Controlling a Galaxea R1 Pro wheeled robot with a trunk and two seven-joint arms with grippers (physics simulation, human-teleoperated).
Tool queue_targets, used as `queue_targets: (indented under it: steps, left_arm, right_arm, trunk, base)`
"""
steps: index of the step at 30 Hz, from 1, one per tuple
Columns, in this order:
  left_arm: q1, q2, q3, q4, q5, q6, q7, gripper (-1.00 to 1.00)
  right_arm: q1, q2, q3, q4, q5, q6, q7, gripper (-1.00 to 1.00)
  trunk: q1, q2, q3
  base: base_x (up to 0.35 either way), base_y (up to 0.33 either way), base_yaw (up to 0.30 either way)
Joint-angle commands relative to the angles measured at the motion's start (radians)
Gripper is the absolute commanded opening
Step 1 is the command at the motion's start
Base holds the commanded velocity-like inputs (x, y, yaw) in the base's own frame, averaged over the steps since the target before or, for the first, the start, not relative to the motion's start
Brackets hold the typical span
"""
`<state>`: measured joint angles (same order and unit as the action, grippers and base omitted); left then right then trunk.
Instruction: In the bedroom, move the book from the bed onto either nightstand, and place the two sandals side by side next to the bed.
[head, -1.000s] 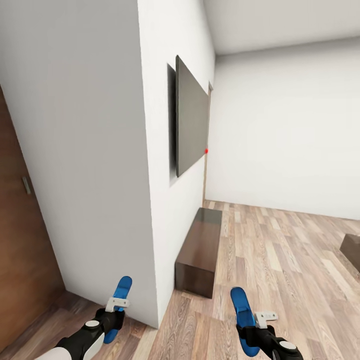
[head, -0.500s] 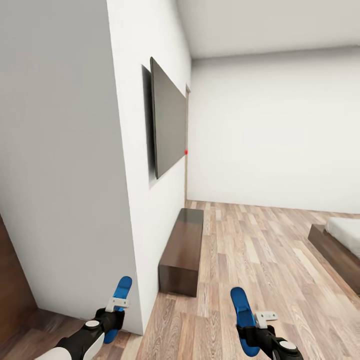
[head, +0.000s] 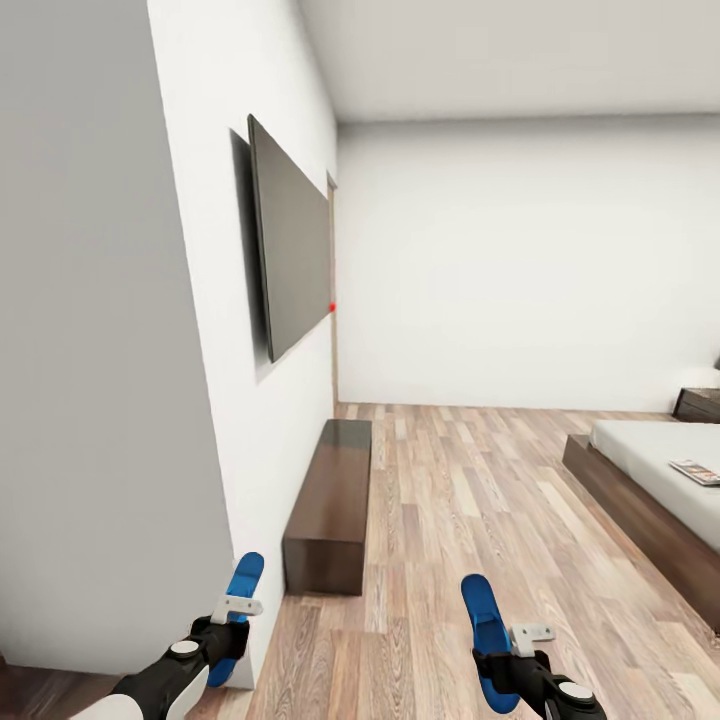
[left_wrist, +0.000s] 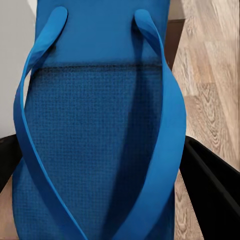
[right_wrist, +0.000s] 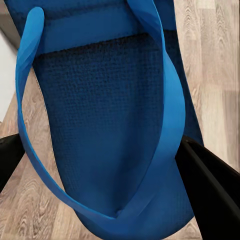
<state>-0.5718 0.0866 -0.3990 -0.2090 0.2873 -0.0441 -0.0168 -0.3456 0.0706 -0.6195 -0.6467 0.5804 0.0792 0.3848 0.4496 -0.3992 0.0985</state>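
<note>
Bedroom with wood-plank floor; low grey-white bed at right, thin book on it. Left pincer pinching one bright blue flip-flop sandal; right pincer pinching other sandal, both upright.

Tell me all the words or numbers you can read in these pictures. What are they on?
None can be read.
The book on the bed has a cover too small and blurred to read.
The sandals, the wall screen and the cabinet carry no words.
</note>
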Motion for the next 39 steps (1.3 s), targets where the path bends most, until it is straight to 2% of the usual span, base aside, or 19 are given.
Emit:
queue_targets:
  steps: [1, 39]
  left_arm:
    - [0.0, 0.001, -0.008, 0.0, 0.01, -0.003, -0.002, -1.0]
    - [0.0, 0.001, -0.008, 0.0, 0.01, -0.003, -0.002, -1.0]
  right_arm:
    - [-0.001, 0.002, -0.008, -0.002, 0.006, 0.004, 0.009, -1.0]
    - [-0.001, 0.001, -0.008, -0.002, 0.003, 0.004, 0.01, -1.0]
  trunk:
    - [0.0, -0.001, 0.0]
    - [0.0, -0.001, 0.026]
  base:
    - [0.0, 0.0, -0.272]
    - [0.0, 0.0, -0.273]
